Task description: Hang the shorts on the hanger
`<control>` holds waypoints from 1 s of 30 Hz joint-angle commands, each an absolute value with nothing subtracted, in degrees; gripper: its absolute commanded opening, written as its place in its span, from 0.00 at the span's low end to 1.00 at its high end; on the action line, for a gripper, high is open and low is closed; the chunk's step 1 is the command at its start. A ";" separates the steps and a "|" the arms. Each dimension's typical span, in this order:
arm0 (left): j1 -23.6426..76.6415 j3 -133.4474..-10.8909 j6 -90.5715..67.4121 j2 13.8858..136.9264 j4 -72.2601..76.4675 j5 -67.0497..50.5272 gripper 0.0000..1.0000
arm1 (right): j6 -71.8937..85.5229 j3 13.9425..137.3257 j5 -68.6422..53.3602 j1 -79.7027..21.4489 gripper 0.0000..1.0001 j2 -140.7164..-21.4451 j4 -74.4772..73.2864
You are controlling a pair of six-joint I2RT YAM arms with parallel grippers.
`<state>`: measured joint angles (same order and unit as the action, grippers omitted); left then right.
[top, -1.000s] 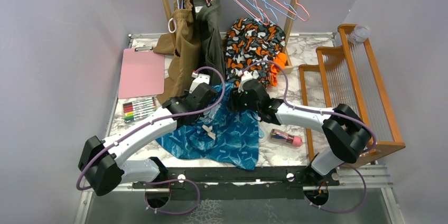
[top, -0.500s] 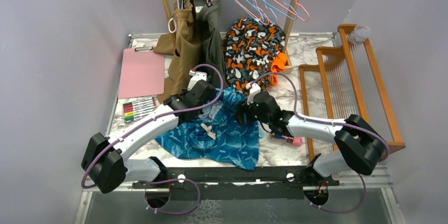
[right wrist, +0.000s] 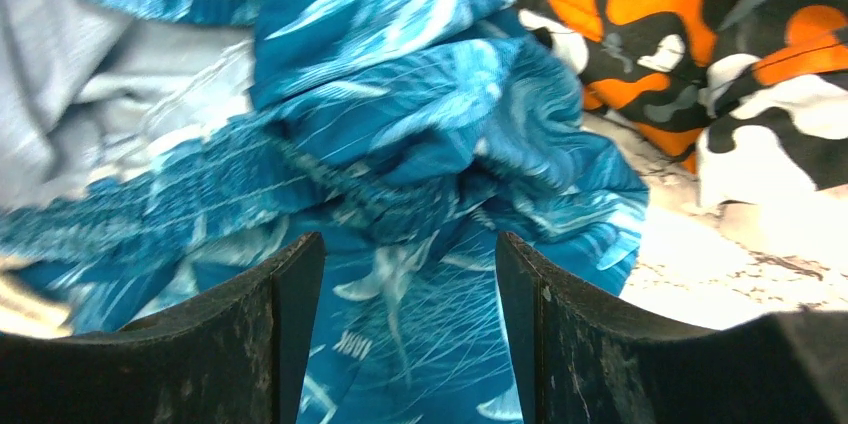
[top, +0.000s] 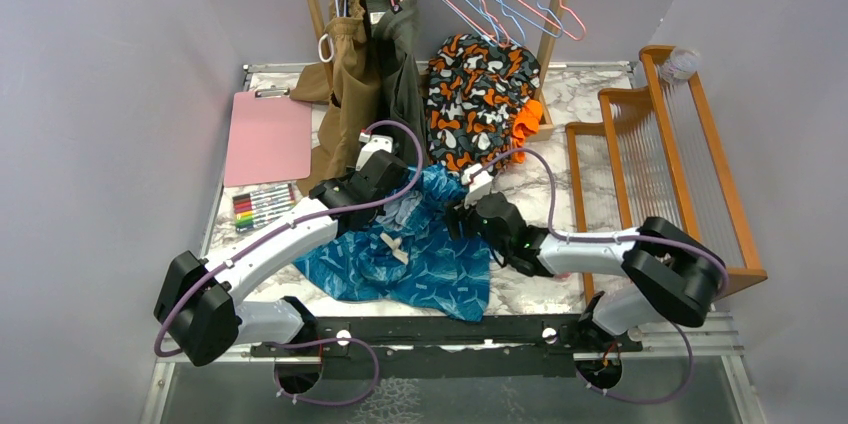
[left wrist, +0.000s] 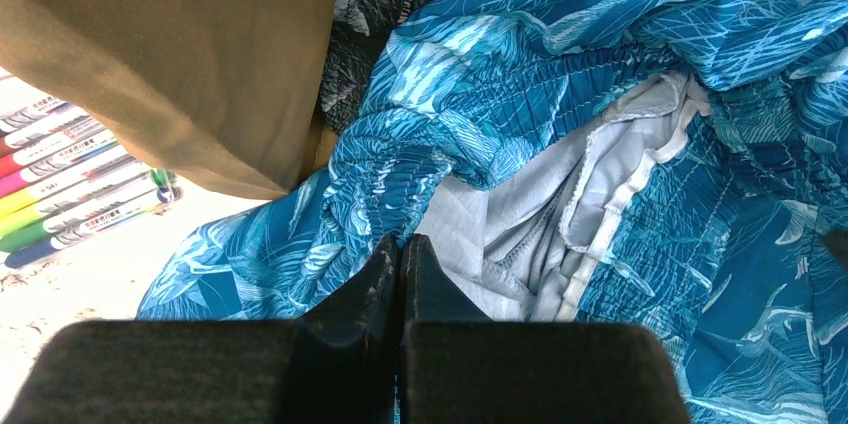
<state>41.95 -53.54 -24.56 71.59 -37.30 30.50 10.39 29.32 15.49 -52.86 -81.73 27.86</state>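
Shorts (top: 420, 259) lie rumpled mid-worktop (top: 590, 94). Left end effector (left wrist: 401, 249) is at their rear-left waistband, right end effector (right wrist: 408, 244) over their rear-right corner. A blotchy garment (top: 475, 94) & tan garment (top: 345, 94) crowd behind the shorts, w/ markers (top: 262, 206) to their left, bare marble to their right and front hem near the worktop edge. Left fingers are pressed together, pinching waistband fabric. Right fingers are spread wide above the cloth, contact unclear.

Right claw (right wrist: 408, 244) spread wide — shorts (right wrist: 380, 134) bunched just ahead.
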 commanded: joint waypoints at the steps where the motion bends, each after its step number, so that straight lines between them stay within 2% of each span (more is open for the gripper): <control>1: 41.57 -52.67 -24.17 70.99 -35.88 29.05 0.00 | 9.75 30.03 24.58 -53.02 0.65 -86.38 36.43; 7: 41.57 -52.48 -24.05 69.74 -35.99 28.26 0.00 | 9.94 33.13 23.45 -53.08 0.61 -91.06 38.52; 10: 41.57 -52.57 -23.86 68.82 -36.32 28.06 0.00 | 9.56 34.28 24.01 -53.06 0.55 -91.69 39.24; 14: 41.57 -53.64 -23.77 67.42 -37.58 27.59 0.00 | 9.11 34.10 24.67 -53.09 0.36 -89.28 40.75; 16: 41.57 -54.80 -23.39 66.10 -38.53 27.23 0.00 | 9.14 33.41 24.41 -53.06 0.24 -86.31 41.50; 18: 41.57 -56.25 -23.38 63.96 -40.15 26.75 0.00 | 9.64 33.74 22.84 -53.09 0.05 -81.85 38.60; 19: 41.57 -56.90 -23.38 62.54 -41.10 26.40 0.00 | 10.22 34.32 21.61 -53.09 0.01 -79.07 35.31; 24: 41.57 -60.20 -22.35 52.34 -43.47 21.96 0.00 | 11.71 43.74 13.52 -53.09 0.01 -67.04 11.11; 30: 41.57 -66.81 -18.55 42.26 -42.69 17.82 0.00 | 11.07 61.56 11.52 -53.07 0.01 -62.05 -18.29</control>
<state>41.95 -61.78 -21.98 47.05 -43.03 22.06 10.90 51.86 14.44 -52.82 -64.62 4.86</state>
